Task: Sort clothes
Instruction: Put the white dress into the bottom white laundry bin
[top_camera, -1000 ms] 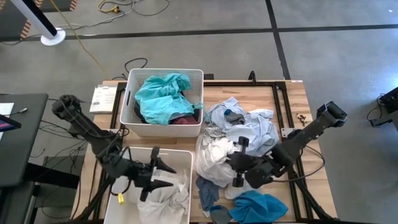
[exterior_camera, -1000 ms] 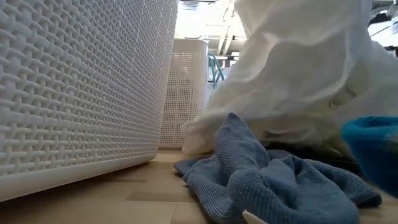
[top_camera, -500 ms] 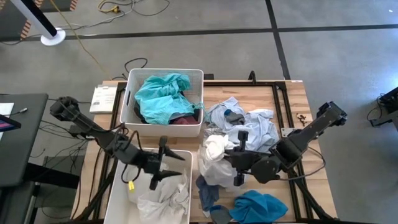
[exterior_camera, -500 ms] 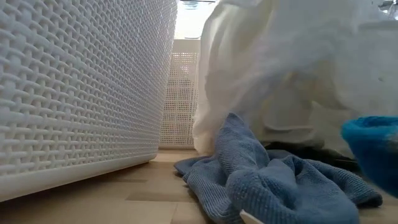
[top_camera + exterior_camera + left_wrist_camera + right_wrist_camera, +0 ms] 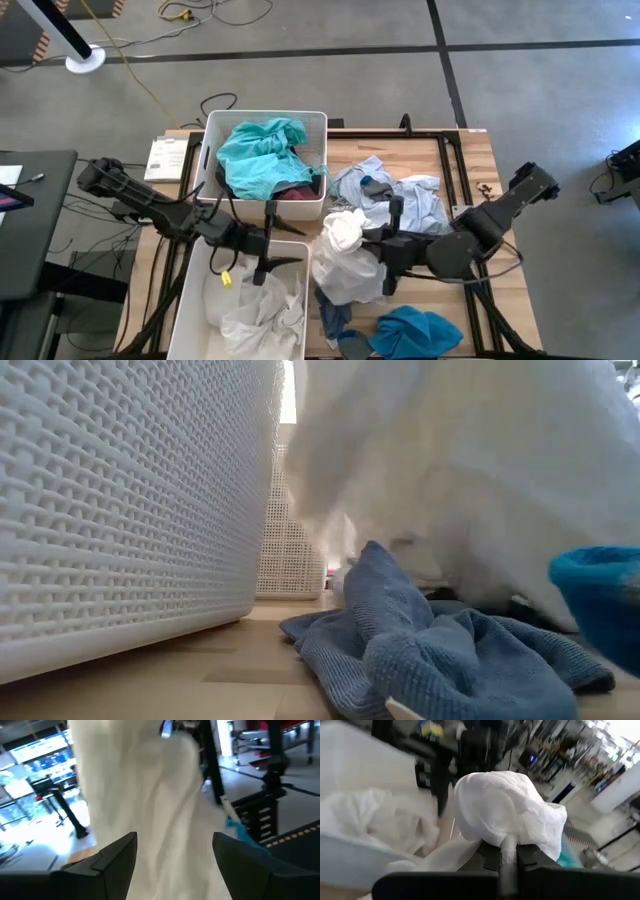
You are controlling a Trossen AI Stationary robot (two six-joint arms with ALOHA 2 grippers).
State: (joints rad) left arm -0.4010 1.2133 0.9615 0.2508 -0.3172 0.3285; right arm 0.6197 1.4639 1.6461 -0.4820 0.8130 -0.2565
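Note:
My right gripper [image 5: 368, 240] is shut on a white garment [image 5: 345, 240] above the table's middle, beside the near white bin [image 5: 190, 300]. The garment fills the low view [image 5: 480, 470] and shows bunched in the right wrist view [image 5: 505, 810]. My left gripper [image 5: 280, 240] is open and empty over the near bin's far edge, its fingers facing the white garment [image 5: 145, 795] without touching it. White clothes [image 5: 255, 310] lie in the near bin. A teal garment [image 5: 262, 152] lies in the far bin [image 5: 215, 130]. A pale pile [image 5: 400, 200] rests on the table. My right gripper pinches a bunched fold of the white garment [image 5: 506, 846] between its two shut fingers, coming level from the table's right side. The bunch stands out beyond the fingertips and the rest hangs slack below, its lower part [image 5: 350, 285] just above the clothes on the table.
A blue-grey cloth [image 5: 440, 650] and a bright blue towel [image 5: 410, 330] lie near the table's front edge. The near bin's wall [image 5: 120, 510] stands close on the left of the low view. A white booklet [image 5: 165, 158] lies left of the far bin.
My right gripper has drawn the white garment up, so it bunches higher. My left gripper, still open, has gone from over the near bin toward the far edge and right, nearer the garment.

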